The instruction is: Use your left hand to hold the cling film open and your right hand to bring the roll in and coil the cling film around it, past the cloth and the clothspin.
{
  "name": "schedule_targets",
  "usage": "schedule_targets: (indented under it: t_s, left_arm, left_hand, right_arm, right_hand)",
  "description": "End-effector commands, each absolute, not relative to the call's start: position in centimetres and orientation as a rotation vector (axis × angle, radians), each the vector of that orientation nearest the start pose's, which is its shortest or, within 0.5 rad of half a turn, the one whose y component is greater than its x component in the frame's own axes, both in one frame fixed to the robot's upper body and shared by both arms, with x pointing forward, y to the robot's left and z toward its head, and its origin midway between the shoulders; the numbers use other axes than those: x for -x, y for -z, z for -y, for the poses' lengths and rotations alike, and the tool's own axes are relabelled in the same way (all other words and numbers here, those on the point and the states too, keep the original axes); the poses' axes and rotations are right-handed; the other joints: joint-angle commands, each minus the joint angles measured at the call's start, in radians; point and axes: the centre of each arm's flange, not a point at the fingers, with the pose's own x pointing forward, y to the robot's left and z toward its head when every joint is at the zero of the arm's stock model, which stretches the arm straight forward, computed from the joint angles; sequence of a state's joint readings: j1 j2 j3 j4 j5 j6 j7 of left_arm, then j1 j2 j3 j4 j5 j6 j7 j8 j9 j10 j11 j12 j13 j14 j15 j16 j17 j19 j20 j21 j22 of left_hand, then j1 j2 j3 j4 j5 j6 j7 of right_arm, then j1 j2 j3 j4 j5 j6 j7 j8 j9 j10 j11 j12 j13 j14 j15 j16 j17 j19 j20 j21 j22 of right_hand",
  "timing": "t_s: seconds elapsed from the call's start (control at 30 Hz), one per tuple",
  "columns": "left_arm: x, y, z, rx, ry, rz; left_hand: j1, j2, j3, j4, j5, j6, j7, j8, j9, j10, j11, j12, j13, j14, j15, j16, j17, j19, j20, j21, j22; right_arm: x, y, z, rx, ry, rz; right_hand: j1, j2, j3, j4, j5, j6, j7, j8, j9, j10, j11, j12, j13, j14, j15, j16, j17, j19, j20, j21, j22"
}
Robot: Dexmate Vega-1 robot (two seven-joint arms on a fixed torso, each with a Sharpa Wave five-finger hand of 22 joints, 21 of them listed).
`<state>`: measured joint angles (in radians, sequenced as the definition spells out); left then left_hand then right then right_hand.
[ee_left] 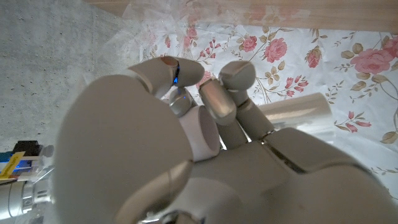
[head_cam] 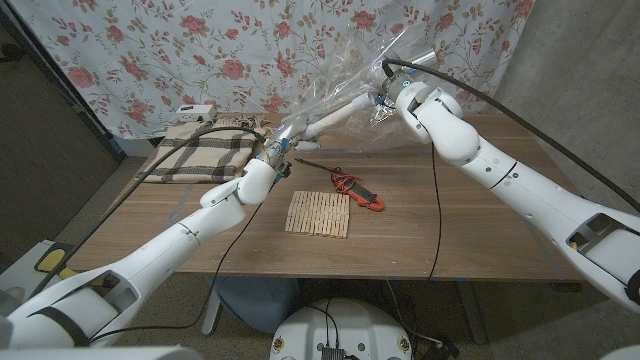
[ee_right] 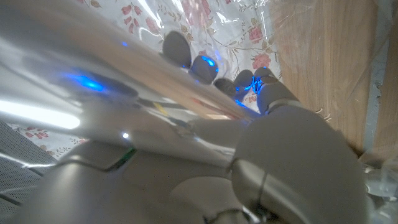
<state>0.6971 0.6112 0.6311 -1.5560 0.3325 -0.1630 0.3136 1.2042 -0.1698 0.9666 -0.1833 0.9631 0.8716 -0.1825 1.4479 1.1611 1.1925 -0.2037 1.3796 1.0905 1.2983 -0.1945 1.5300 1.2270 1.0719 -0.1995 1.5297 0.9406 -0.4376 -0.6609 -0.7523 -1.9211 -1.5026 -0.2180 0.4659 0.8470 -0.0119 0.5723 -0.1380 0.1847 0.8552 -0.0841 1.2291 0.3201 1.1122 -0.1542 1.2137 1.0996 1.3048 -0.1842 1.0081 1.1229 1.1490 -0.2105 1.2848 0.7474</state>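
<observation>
While your left robot hand (head_cam: 272,165) grips the roll's lower end and your right robot hand (head_cam: 392,98) grips its upper end above the worktop (head_cam: 450,215), uneven tension could tear or bunch the film.

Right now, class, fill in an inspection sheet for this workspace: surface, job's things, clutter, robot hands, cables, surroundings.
Surface: wooden table, bare at its right.
Job's things: roll held in the air between both hands, cling film billowing above it; plaid cloth at back left; row of clothespins mid-table.
Clutter: red-handled tool beside the clothespins.
Robot hands: left robot hand grips the roll's lower end; right robot hand grips the upper end, amid film.
Cables: black cable hanging from the right arm.
Surroundings: floral curtain behind.
</observation>
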Motion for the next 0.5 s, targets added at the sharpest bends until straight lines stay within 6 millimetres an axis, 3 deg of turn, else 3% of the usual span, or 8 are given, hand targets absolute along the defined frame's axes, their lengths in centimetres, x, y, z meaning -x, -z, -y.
schedule_targets:
  t_s: [0.03, 0.5]
  left_arm:
    - [-61.3, -4.7, -15.9, -1.000, 0.086, 0.963]
    - [-62.3, -4.9, -16.8, -1.030, 0.090, 0.925]
  left_hand:
    - [-0.002, 0.009, 0.002, 0.002, 0.004, 0.001, -0.002, 0.146, 0.094, -0.001, 0.000, 0.203, 0.155, -0.003, 0.000, 0.002, 0.001, 0.005, -0.007, -0.002, 0.000]
    - [-0.001, 0.008, 0.000, 0.002, 0.003, 0.000, -0.001, 0.146, 0.094, -0.002, 0.000, 0.203, 0.155, -0.003, 0.001, 0.002, 0.001, 0.006, -0.006, -0.002, -0.003]
  right_arm:
    - [-51.9, -19.3, 10.6, 2.161, 0.583, 0.786]
    - [-51.5, -19.2, 9.4, 2.116, 0.582, 0.829]
  right_hand:
    - [-0.105, 0.133, 0.000, 0.001, 0.005, -0.003, -0.001, 0.009, 0.001, 0.036, -0.023, 0.360, 0.143, 0.041, -0.027, 0.553, 0.116, -0.001, 0.000, 0.249, 0.005]
    - [-0.105, 0.133, 0.001, 0.002, 0.005, -0.004, 0.001, 0.012, 0.000, 0.035, -0.023, 0.360, 0.143, 0.041, -0.027, 0.553, 0.116, 0.001, 0.000, 0.252, 0.007]
